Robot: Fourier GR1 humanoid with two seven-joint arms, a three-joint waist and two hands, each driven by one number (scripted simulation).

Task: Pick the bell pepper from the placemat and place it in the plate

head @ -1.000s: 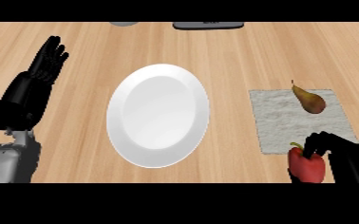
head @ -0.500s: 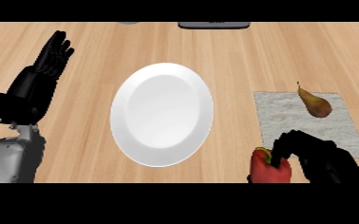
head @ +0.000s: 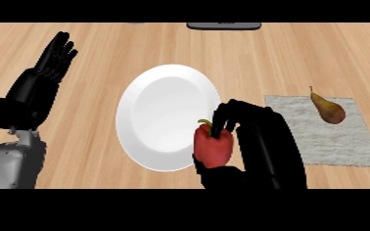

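At the plate's lower right rim, the fingers [head: 228, 116] of the right hand [head: 266, 144] curl over the top of the red bell pepper [head: 214, 148] and hold it. Its green stem pokes out just beside the fingertips, and the thumb shows below the fruit. Most of the pepper's red body shows to the left of the palm, so it sits on the side of the hand that faces the plate [head: 162, 105]. It overlaps the white rim, partly over the plate and partly over the bare wood of the table [head: 274, 58]; whether it hangs clear of the rim or brushes it I cannot tell from this steep view. The step in hand looks like the carry to the plate, close to its end. To do it well, I judge the hand should travel further left until the pepper is over the plate's flat middle, not the sloping rim. It should then come down low before the fingers spread, since a rounded pepper let go on the edge could roll off onto the table. Further right, the grey placemat [head: 311, 142] carries a pear [head: 329, 110], well apart from the hand. Over at the left edge, the left hand [head: 43, 80] rests open, fingers up.
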